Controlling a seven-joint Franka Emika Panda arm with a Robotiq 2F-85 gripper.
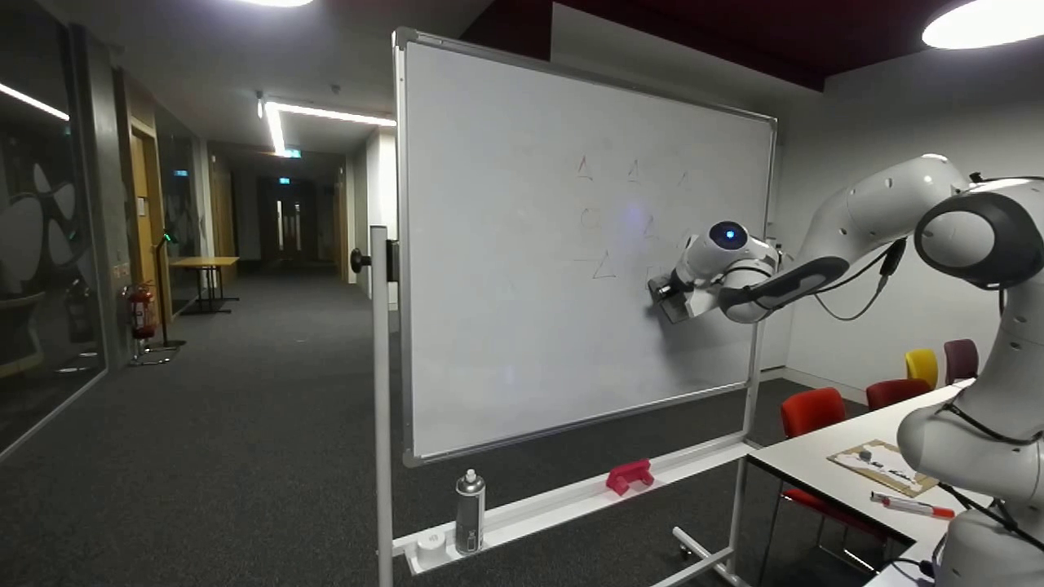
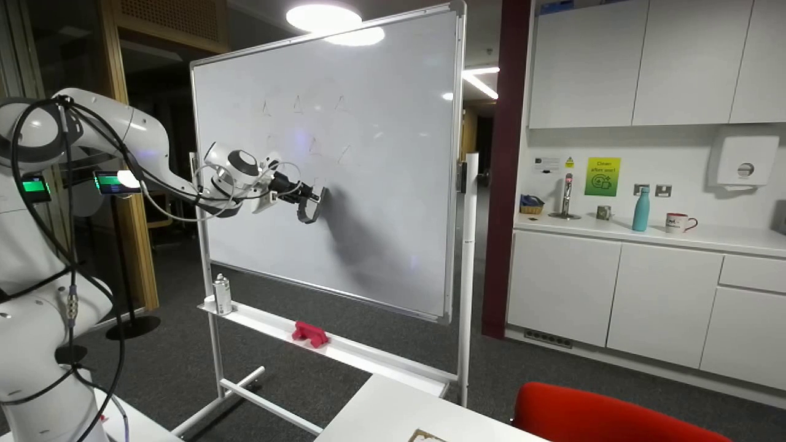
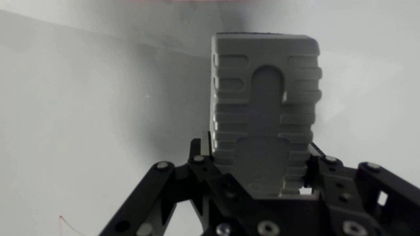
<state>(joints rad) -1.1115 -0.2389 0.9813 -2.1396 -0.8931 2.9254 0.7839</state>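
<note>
One grey eraser point(image 3: 265, 98); one whiteboard point(image 1: 506, 342); one spray can point(image 1: 471, 514); one turquoise bottle point(image 2: 641, 212); three upper cupboard doors point(image 2: 688, 67).

White glossy-shelled jointed arm point(image 2: 149, 137) rises from a smooth white base point(image 1: 979, 558); white elbow point(image 1: 959, 239) banded in dark grey sits up top; white tubular forearm point(image 1: 881, 204) reaches out from there, then bends down, putting the rounded white wrist point(image 1: 701, 261) below the elbow in both exterior views; wrist carries a round black cap point(image 1: 722, 236) glowing blue at its centre; black two-finger tool point(image 3: 259, 149) with metal bolts points away from the base, tipped slightly down; in the wrist view its black fingers point(image 3: 338, 183) reach up from the bottom edge, one per side, part-way apart and clamped inward.
</note>
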